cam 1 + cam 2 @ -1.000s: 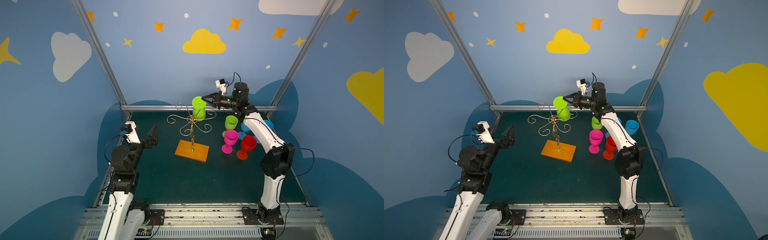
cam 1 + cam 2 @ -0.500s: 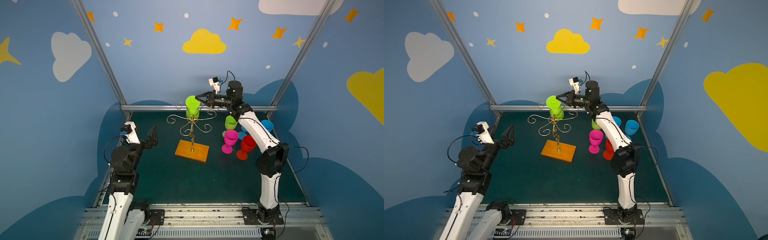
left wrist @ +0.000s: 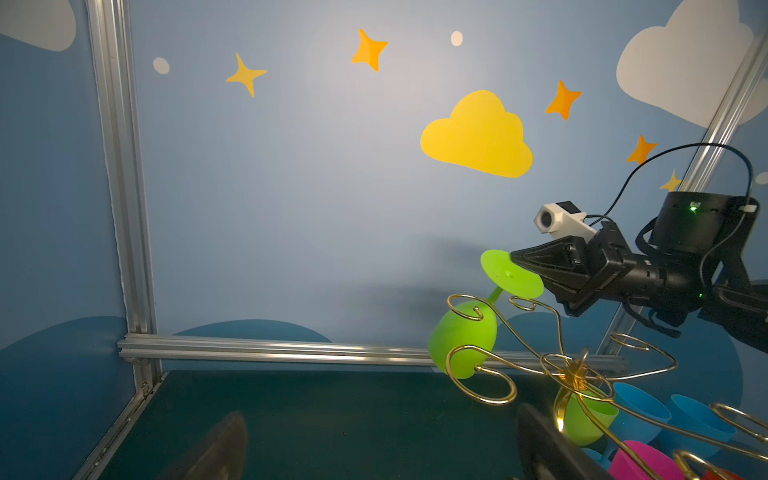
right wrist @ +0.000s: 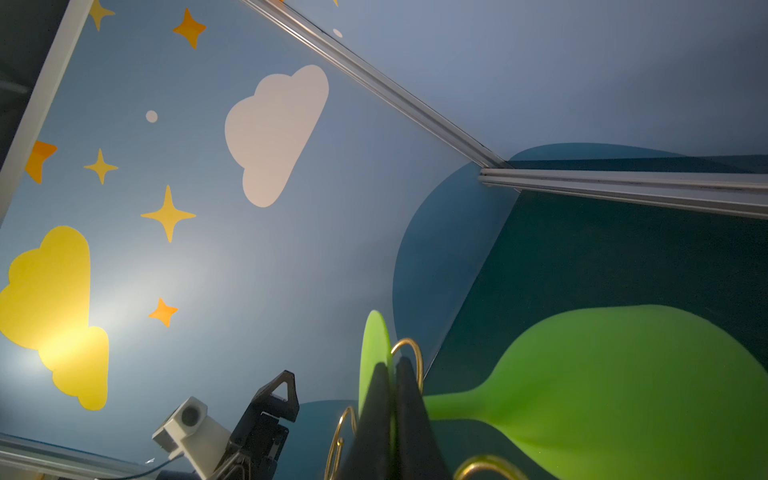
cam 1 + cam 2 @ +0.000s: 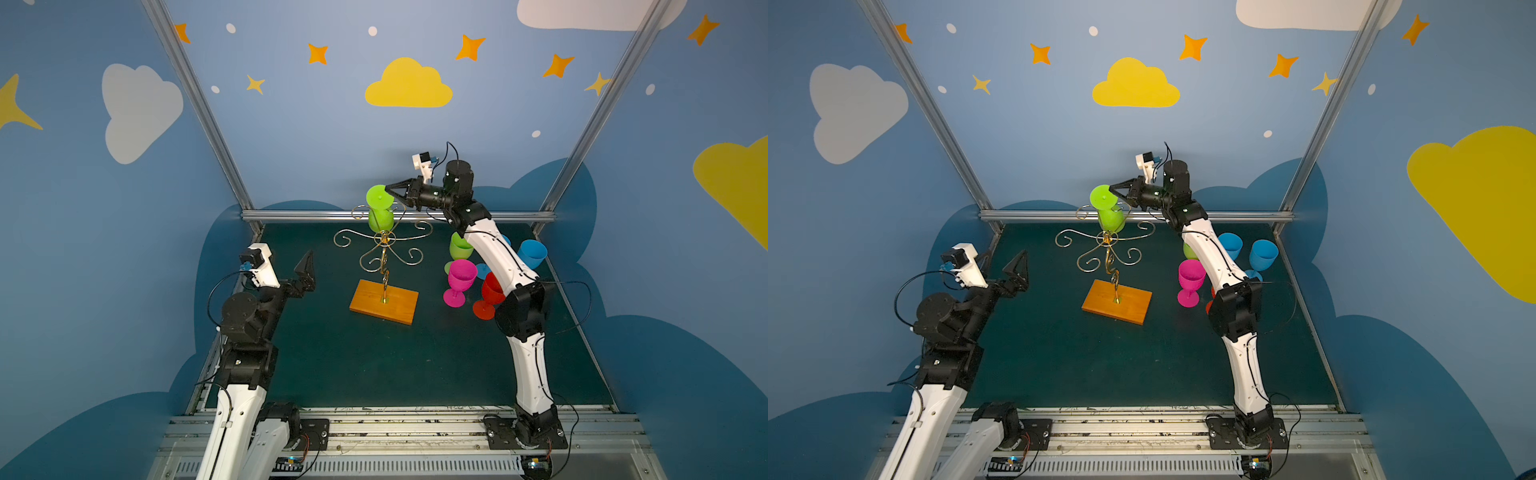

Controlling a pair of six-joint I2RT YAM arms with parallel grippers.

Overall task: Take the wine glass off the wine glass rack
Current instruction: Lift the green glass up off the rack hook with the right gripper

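Right wrist view: right gripper was clamped on flat foot of lime-green plastic wine glass. Glass hung inverted, tilted, bowl among far curls of gold wire wine glass rack on wooden base. Well apart, left gripper stood wide open, empty.

Tabletop: dark green.
Centre: wine glass rack, wooden base lying flat.
Right: pink glass, red glass, green glass, blue glasses, apparently upright.
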